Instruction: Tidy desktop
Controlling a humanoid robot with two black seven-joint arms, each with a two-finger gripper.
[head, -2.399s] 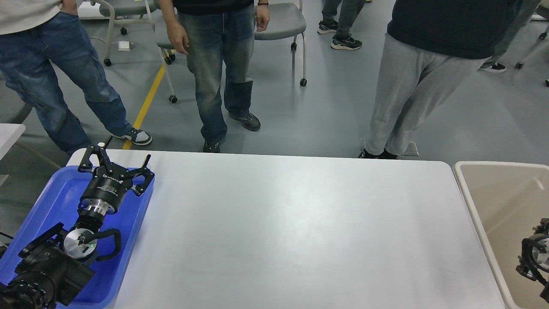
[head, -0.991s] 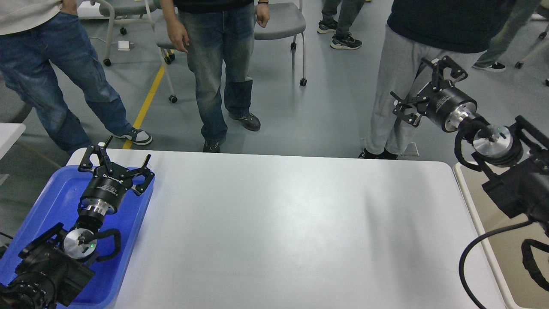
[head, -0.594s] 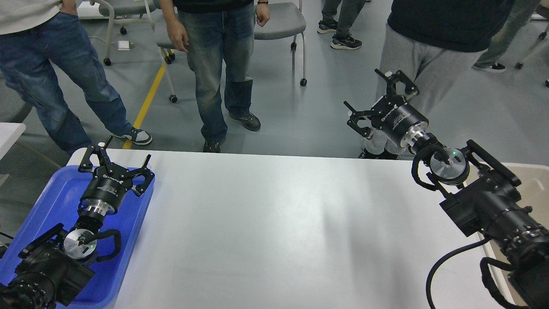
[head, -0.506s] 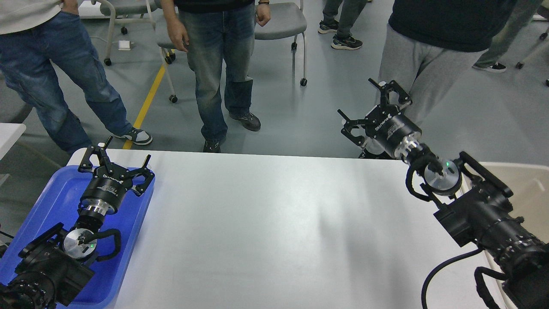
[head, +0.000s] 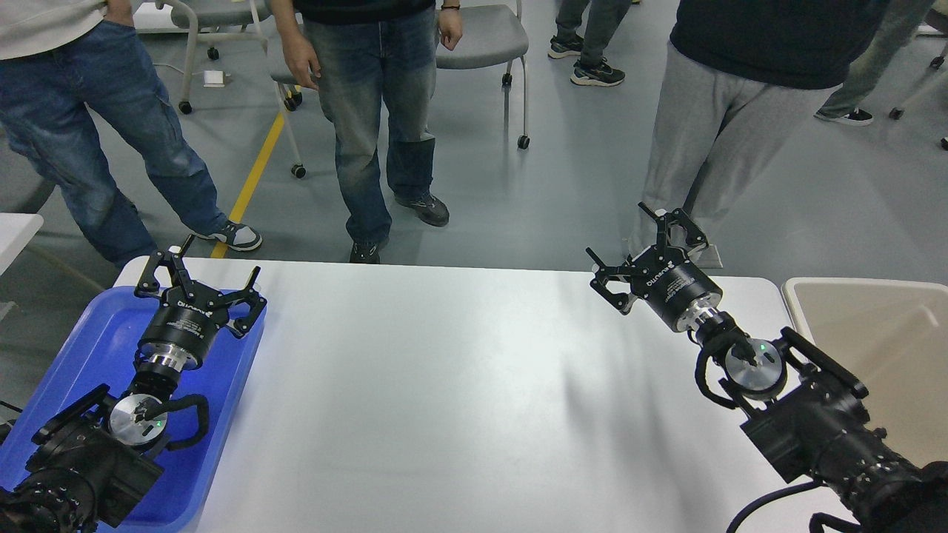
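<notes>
White desk [head: 474, 400] fills centre, long axis left to right. Left gripper [head: 198, 279] spread above blue tray [head: 81, 348]. Right gripper [head: 646, 253] spread over desk's far edge, near beige bin [head: 874, 348].

A lab or demo hall: onlookers are standing on grey floor [head: 533, 185] among wheeled grey chairs [head: 481, 33].

The surface [head: 474, 385] is the landmark. A tray [head: 89, 348] lies against its left edge, and a bin [head: 874, 340] stands just beside its right edge. The left tool [head: 198, 285] hangs over the tray's far end. The right tool [head: 643, 255] hangs over the surface's far right part. Beyond the far edge stand several people and some chairs [head: 481, 37].
</notes>
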